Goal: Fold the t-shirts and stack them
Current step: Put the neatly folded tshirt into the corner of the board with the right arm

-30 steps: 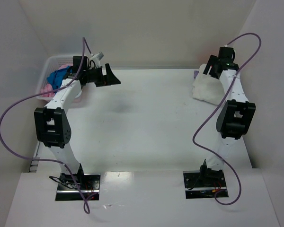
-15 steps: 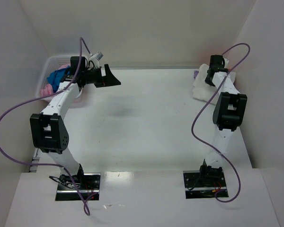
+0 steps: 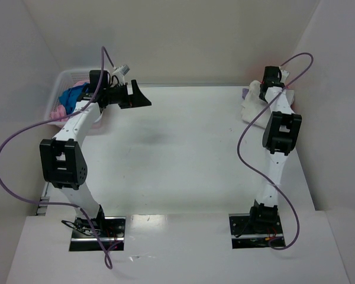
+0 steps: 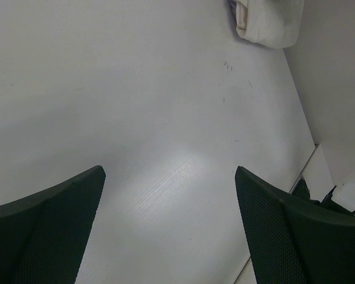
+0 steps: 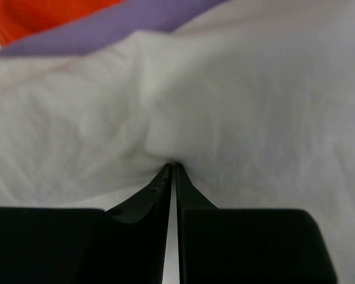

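The right jaws are drawn in to a thin slit, their two dark tips almost meeting. They are closed on a small raised pucker of the cream-white t-shirt [image 5: 254, 89], which bunches up right at the tips and spreads away on both sides of them. The cloth fills nearly the whole right wrist view, so these jaws sit directly against it. Just beyond the tips and to their left, a band of the lavender t-shirt [image 5: 106, 26] shows at the edge of the cream one. A corner of the orange t-shirt [image 5: 41, 15] lies past that, the farthest from the tips. From above, this pile is at the far right corner of the surface [image 4: 136, 89], under the outstretched right arm.

The left jaws stand wide apart and hold nothing. In the left wrist view their two dark inner faces sit at either side with only bare white surface between and below them, touching no cloth. The cream-white t-shirt is well ahead of them, across the surface. Behind these jaws, close to the left arm, is the white basket [image 3: 65, 76]. The blue t-shirt [image 3: 71, 96] is heaped in it and the pink t-shirt [image 3: 57, 110] lies beside the blue.
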{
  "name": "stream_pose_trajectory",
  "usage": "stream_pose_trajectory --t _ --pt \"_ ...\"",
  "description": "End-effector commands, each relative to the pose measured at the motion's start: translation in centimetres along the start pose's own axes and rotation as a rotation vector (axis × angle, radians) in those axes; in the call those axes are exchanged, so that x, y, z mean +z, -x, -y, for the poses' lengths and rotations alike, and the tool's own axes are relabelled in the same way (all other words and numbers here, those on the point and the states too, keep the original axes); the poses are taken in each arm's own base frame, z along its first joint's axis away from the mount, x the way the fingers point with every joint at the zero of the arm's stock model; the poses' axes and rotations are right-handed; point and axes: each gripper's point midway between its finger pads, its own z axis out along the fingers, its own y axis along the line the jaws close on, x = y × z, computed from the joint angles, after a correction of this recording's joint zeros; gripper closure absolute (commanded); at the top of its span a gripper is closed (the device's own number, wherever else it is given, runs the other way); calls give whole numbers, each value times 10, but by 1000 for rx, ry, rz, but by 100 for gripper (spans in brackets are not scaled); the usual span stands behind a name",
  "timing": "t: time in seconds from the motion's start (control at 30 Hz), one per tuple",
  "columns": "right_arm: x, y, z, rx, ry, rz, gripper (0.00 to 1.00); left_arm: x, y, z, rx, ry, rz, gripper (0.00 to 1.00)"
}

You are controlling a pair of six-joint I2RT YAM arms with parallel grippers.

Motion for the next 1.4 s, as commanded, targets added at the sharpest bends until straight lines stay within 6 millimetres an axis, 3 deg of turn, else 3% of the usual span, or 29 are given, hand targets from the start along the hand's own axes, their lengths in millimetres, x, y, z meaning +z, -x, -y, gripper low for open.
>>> stream_pose_trajectory --t 0.0,0.23,0.3,0.4,0.43,0.57,0.77,1.0,1.23,1.3,1.37 --pt "11 35 12 78 -35 78 89 0 20 11 77 -44 34 2" --pt "6 65 7 112 -20 153 85 -3 20 14 100 -52 24 2" --pt "17 66 3 88 -19 161 85 0 17 12 93 -59 15 2" --pt "25 62 1 67 -28 134 85 0 17 12 93 -59 14 2" --pt "40 44 -4 50 -18 94 85 0 17 12 93 -59 14 2" --pt "57 22 -8 29 -12 42 85 -1 16 10 87 -42 5 2" --pt "66 21 -15 16 14 54 82 -1 22 10 96 -34 16 1" --pt "70 46 -31 30 82 138 79 -1 26 9 104 -18 27 1" --pt "82 37 -32 43 131 113 78 -1 26 9 104 -18 27 1" --pt "81 36 -36 42 153 107 74 0 23 7 97 -16 21 1" --pt "81 36 -38 41 165 104 63 0 23 7 97 -16 21 1"
